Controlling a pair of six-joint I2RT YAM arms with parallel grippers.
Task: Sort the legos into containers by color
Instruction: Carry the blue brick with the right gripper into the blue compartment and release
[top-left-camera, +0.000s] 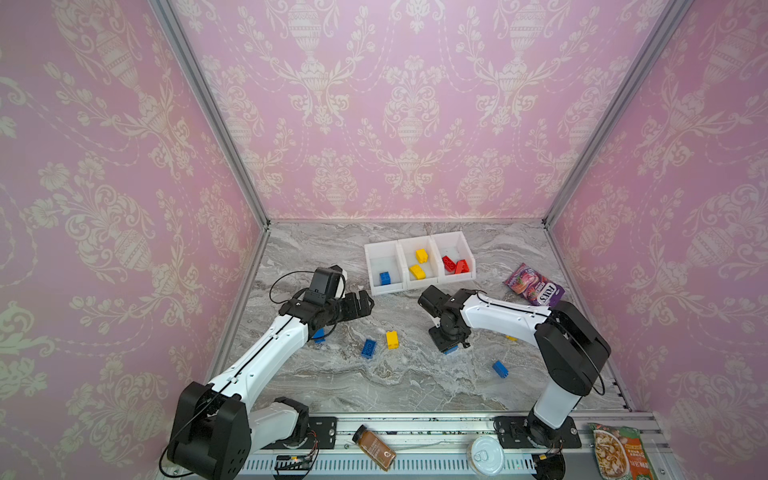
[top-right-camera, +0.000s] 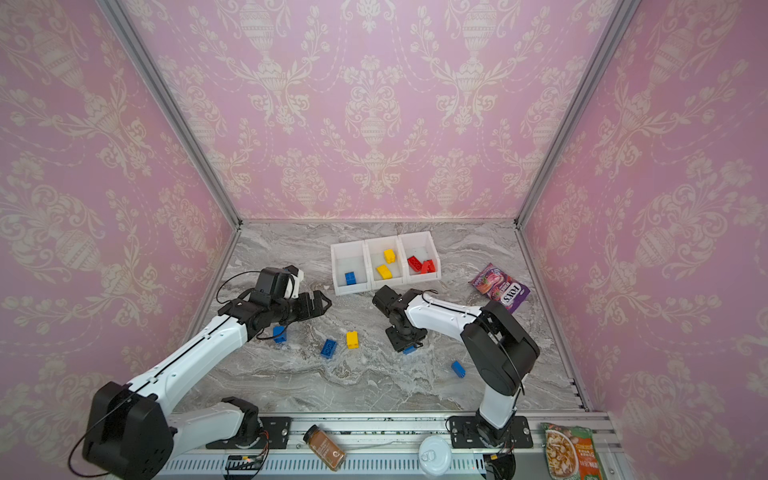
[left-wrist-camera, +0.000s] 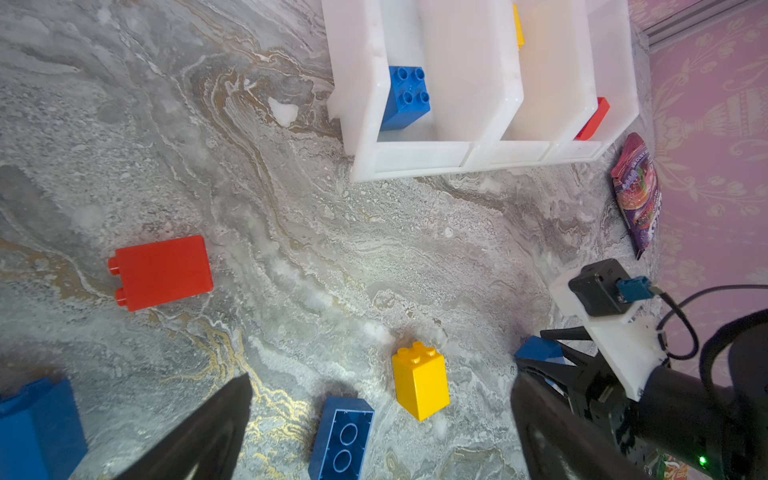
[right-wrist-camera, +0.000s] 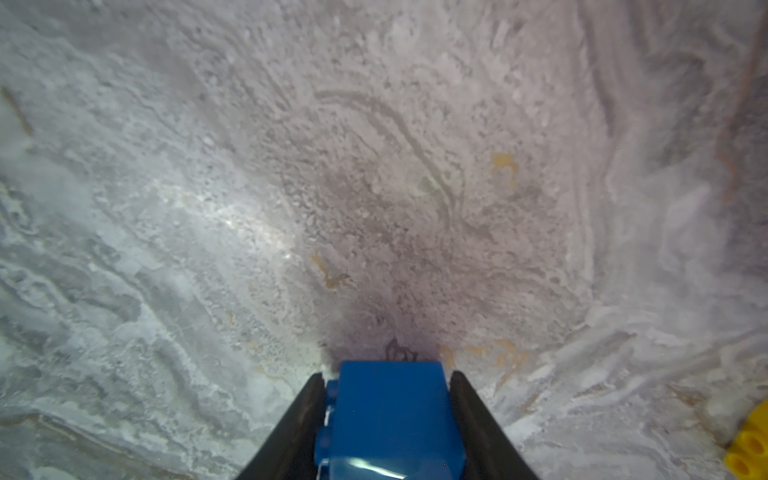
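Three joined white containers (top-left-camera: 432, 283) stand at the back. The left one holds a blue lego (top-left-camera: 385, 278), the middle one yellow legos (top-left-camera: 422, 255), the right one red legos (top-left-camera: 455, 265). My right gripper (top-left-camera: 450, 348) points down at the table, shut on a blue lego (right-wrist-camera: 390, 419) that sits between both fingers. My left gripper (top-left-camera: 365, 305) hovers open and holds nothing, left of the containers. Loose on the table lie a yellow lego (top-left-camera: 391, 339), blue legos (top-left-camera: 368, 348) (top-left-camera: 500, 368) (top-left-camera: 319, 335) and a red lego (left-wrist-camera: 162, 272), hidden in both top views.
A purple candy bag (top-left-camera: 534, 286) lies right of the containers near the right wall. A yellow piece (top-left-camera: 511, 338) peeks from behind the right arm. On the front rail lie a spice jar (top-left-camera: 374, 446), a white-lidded can (top-left-camera: 486, 455) and a snack packet (top-left-camera: 621, 453).
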